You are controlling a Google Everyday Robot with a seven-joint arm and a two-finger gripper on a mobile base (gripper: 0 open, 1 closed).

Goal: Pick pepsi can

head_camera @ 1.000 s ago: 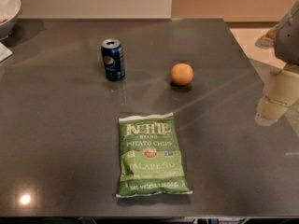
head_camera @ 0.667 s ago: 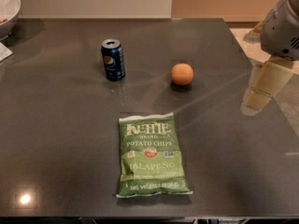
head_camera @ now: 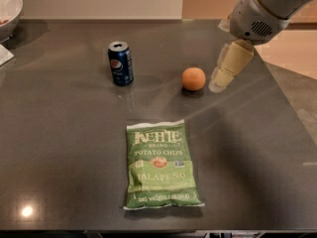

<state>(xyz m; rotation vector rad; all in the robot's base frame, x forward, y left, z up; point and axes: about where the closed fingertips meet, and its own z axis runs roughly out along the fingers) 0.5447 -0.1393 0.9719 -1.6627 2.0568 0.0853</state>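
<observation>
- I see the pepsi can (head_camera: 121, 63), dark blue with a silver top, upright on the table (head_camera: 59, 133), left of the orange (head_camera: 193, 78).
- My gripper (head_camera: 218, 86) hangs tilted just right of the orange, apart from the can; it is wide open.

An orange (head_camera: 193, 78) is sitting near the middle of a dark table (head_camera: 64, 148), a green chip bag (head_camera: 162, 165) is lying flat nearer the front edge, well apart from it, and a white bowl (head_camera: 7, 9) is standing at the far left corner, partly cut off
</observation>
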